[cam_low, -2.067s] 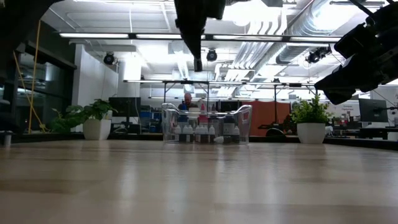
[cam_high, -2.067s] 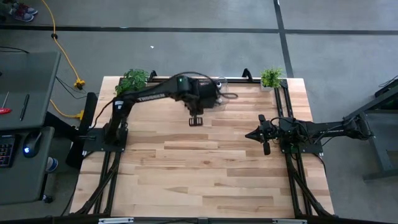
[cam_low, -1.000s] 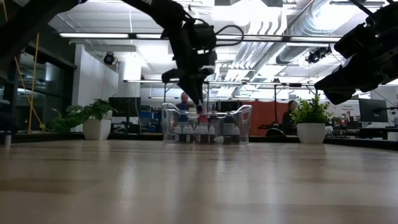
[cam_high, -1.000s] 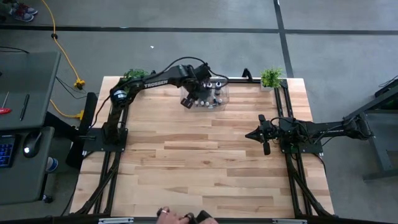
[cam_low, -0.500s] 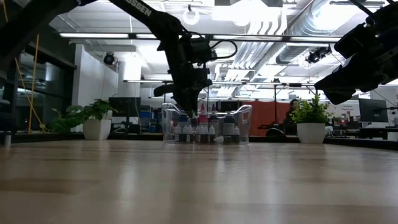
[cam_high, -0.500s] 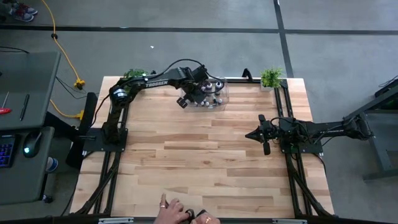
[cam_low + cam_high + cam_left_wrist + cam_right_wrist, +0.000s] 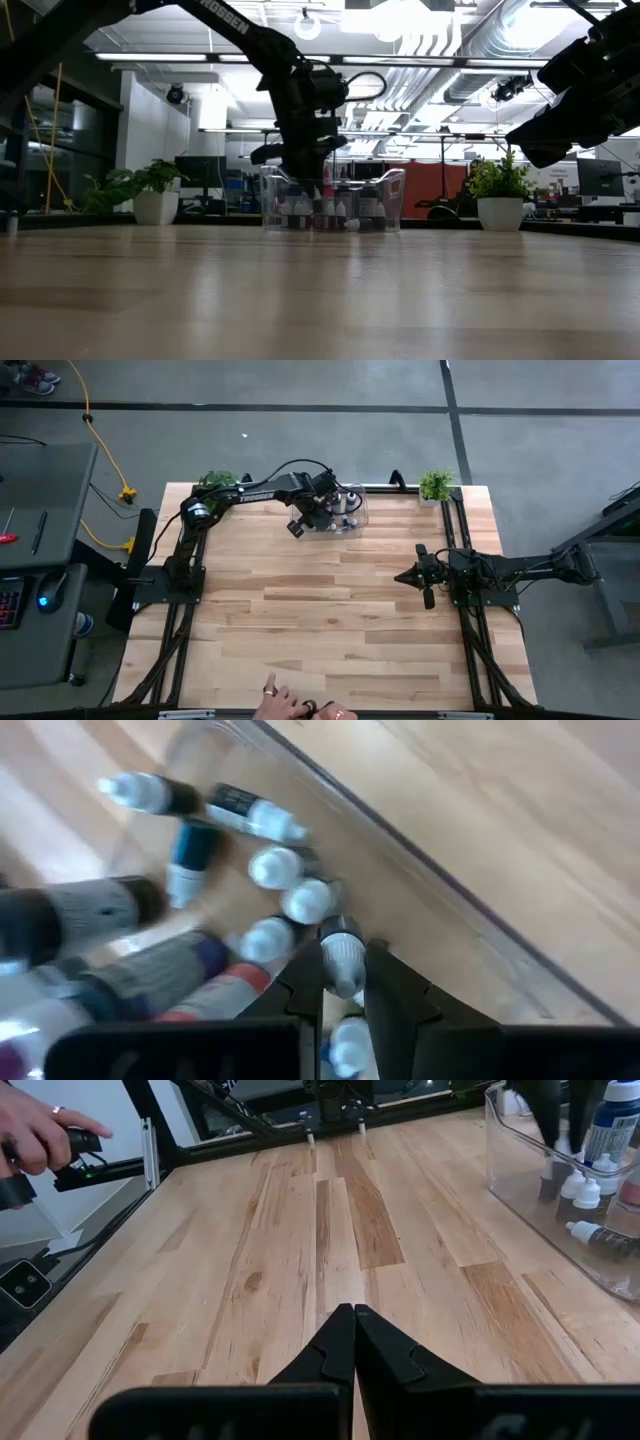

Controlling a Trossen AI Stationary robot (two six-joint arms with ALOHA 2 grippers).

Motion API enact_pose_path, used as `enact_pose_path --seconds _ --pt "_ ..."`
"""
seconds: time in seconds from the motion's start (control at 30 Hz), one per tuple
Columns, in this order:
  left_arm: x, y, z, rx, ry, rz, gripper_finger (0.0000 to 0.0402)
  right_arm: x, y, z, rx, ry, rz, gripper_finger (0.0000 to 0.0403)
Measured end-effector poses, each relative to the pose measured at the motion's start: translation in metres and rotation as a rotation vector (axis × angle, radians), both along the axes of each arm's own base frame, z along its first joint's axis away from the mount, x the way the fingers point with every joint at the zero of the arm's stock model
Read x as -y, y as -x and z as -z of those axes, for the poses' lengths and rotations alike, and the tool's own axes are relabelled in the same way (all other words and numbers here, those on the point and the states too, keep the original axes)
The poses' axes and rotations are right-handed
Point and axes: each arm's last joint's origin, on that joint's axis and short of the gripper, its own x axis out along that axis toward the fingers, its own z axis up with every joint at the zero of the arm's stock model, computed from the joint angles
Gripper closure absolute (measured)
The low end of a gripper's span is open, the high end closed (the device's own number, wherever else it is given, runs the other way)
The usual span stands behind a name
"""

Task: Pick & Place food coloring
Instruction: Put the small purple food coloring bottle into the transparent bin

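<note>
The food coloring bottles stand and lie crowded inside a clear plastic bin at the table's far edge. The bin also shows in the low view. Most bottles are small with white caps, and a few larger ones lie beside them. My left gripper reaches down into the bin and is shut on one small bottle. My right gripper is shut on nothing and waits over the table's right side. My left gripper has a small bottle by its white cap, pinched between the two fingers, one on each side. The fingers come from above, pointing down into the bin. The bottle stands upright among the others; its lower part is hidden by the fingers and neighbouring bottles.
Two potted plants stand at the far corners. A person's hand is at the table's near edge and shows in the right wrist view. Bare wood lies between the bin and the near edge.
My left gripper has moved a little toward the far edge and gone down from above the bin's rim in among the bottles. The person's hand has come into view at the near edge.
</note>
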Motion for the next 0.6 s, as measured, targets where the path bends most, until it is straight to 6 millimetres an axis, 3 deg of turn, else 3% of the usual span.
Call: enact_pose_path --seconds 0.6 --pt "-0.0009 -0.0016 0.0059 -0.004 0.024 -0.031 0.0359 0.0 0.0 0.0 0.0 0.0 0.0 0.0402"
